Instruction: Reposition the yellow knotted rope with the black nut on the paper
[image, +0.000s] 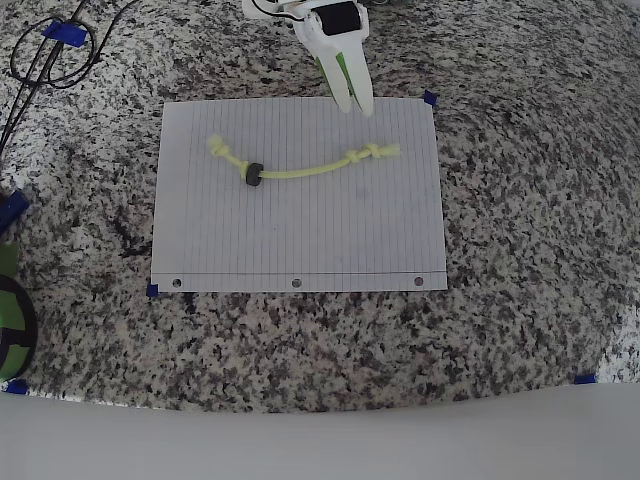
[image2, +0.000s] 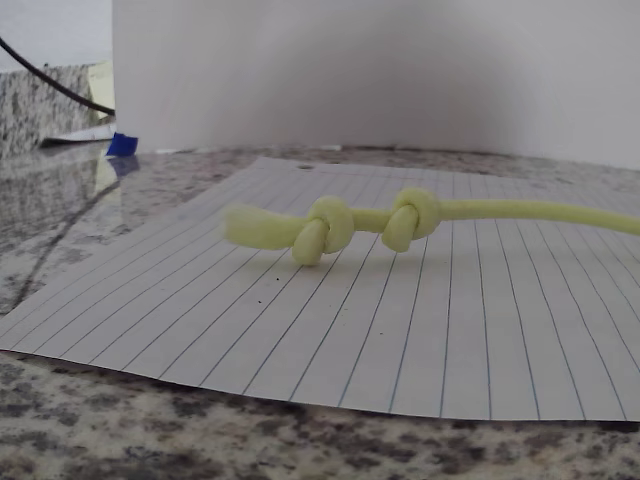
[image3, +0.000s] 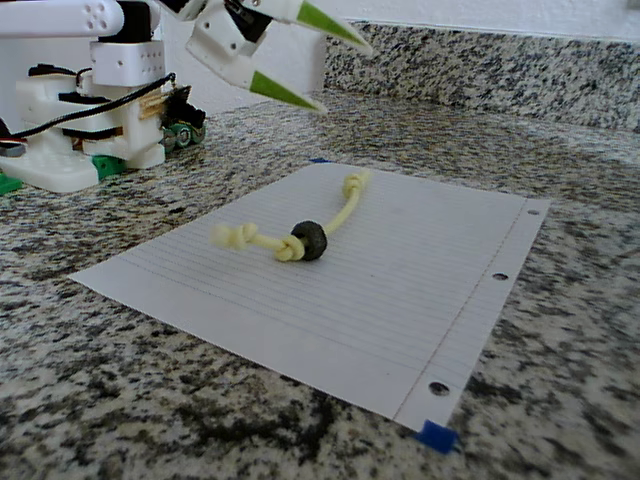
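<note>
The yellow knotted rope (image: 310, 171) lies flat across the upper half of the paper (image: 300, 240), with a knot near each end. The black nut (image: 253, 175) is threaded on it close to the left knot. My gripper (image: 355, 102) hovers above the paper's far edge, just beyond the rope's right knots, open and holding nothing. In the fixed view the gripper (image3: 343, 77) hangs well above the counter with its green-tipped fingers spread, behind the rope (image3: 347, 205) and nut (image3: 308, 240) on the paper (image3: 400, 290). The wrist view looks low across the paper (image2: 450, 340) at the rope's double knot (image2: 370, 225).
The sheet rests on a speckled granite counter, with blue tape (image: 430, 98) at its corners. Black cables (image: 50, 55) loop at the back left. A green and black object (image: 10, 320) sits at the left edge. The arm's base (image3: 80, 130) stands behind the paper.
</note>
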